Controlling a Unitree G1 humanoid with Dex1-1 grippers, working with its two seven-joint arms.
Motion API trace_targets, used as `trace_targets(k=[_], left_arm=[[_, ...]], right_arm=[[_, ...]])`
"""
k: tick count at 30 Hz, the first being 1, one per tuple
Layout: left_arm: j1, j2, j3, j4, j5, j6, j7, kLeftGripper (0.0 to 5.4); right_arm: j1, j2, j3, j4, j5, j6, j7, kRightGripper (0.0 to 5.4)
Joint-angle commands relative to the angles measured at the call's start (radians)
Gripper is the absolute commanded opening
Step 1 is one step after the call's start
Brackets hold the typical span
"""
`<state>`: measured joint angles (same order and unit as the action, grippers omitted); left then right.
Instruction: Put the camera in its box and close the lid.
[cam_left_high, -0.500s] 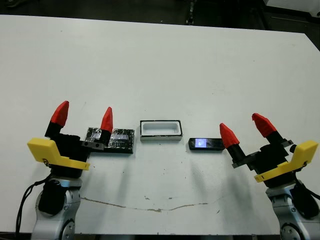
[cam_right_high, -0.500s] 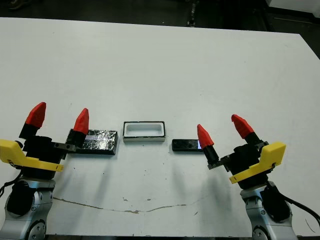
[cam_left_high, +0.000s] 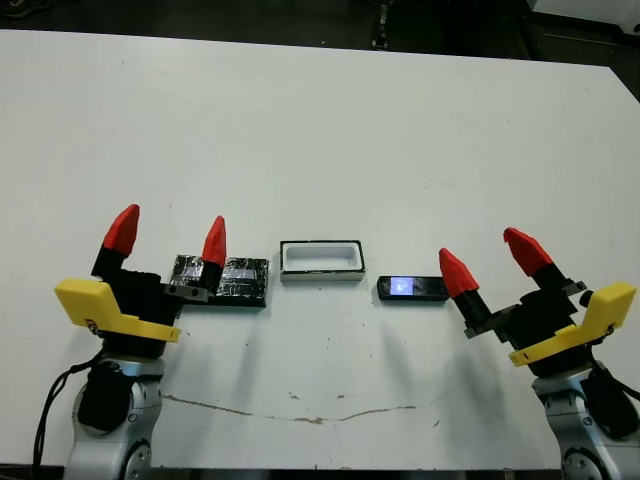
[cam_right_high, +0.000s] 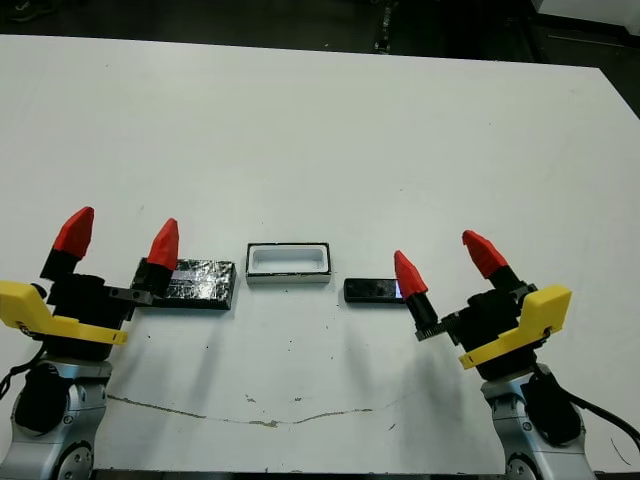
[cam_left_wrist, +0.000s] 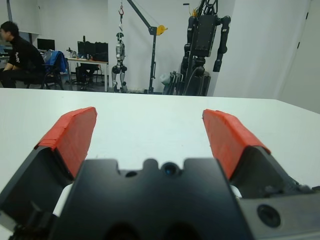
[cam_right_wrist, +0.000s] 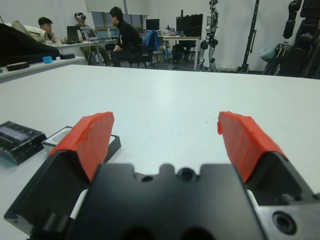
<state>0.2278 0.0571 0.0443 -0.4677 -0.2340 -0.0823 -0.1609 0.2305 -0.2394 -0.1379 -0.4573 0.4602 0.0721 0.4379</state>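
The camera (cam_left_high: 412, 288), a slim black bar with a lit screen, lies flat on the white table right of centre. Just to its left stands the box (cam_left_high: 320, 260), a white-walled tray that holds nothing. Further left lies the lid (cam_left_high: 240, 279), a shiny black slab. My left gripper (cam_left_high: 168, 235) is open, and one of its fingers (cam_left_high: 213, 243) covers part of the lid in this view. Open too, my right gripper (cam_left_high: 490, 258) has its inner finger (cam_left_high: 457, 272) just right of the camera's end. Neither gripper holds anything.
The table's (cam_left_high: 330, 130) far half is bare white surface. A thin dark crack line (cam_left_high: 300, 413) runs along the table near its front edge. Beyond the table, seated people (cam_right_wrist: 125, 42) and robot stands (cam_left_wrist: 202, 45) show in the wrist views.
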Motion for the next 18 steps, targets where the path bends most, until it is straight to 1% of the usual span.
trace_targets(k=[1, 3, 6, 9, 11, 13, 15, 18], left_arm=[[0.016, 0.0, -0.001, -0.007, 0.004, 0.004, 0.004, 5.39], [0.017, 0.0, -0.001, -0.009, 0.004, 0.005, 0.005, 5.39], [0.018, -0.002, -0.002, -0.005, 0.0, -0.001, 0.001, 5.39], [0.019, -0.001, -0.005, -0.005, 0.003, 0.002, 0.001, 5.39], [0.019, -0.001, -0.007, -0.005, 0.009, -0.003, 0.002, 5.39], [0.018, -0.004, -0.008, -0.005, 0.004, -0.003, 0.001, 5.39], [0.017, -0.004, -0.009, -0.006, 0.007, -0.002, 0.003, 5.39], [0.014, -0.004, -0.008, -0.008, 0.013, 0.003, 0.009, 5.39]], right_arm=[[-0.061, -0.1, -0.052, 0.026, 0.013, 0.035, 0.054, 5.4], [-0.118, -0.168, -0.076, 0.066, 0.021, 0.04, 0.115, 5.4], [-0.229, -0.311, -0.084, 0.13, -0.01, 0.064, 0.214, 5.4], [-0.332, -0.407, -0.063, 0.196, -0.027, 0.087, 0.302, 5.4], [-0.398, -0.455, -0.032, 0.247, -0.045, 0.085, 0.369, 5.4], [-0.459, -0.505, 0.014, 0.299, -0.111, 0.035, 0.437, 5.4], [-0.52, -0.545, 0.059, 0.35, -0.158, -0.01, 0.516, 5.4], [-0.601, -0.577, 0.125, 0.404, -0.191, -0.016, 0.62, 5.4]])
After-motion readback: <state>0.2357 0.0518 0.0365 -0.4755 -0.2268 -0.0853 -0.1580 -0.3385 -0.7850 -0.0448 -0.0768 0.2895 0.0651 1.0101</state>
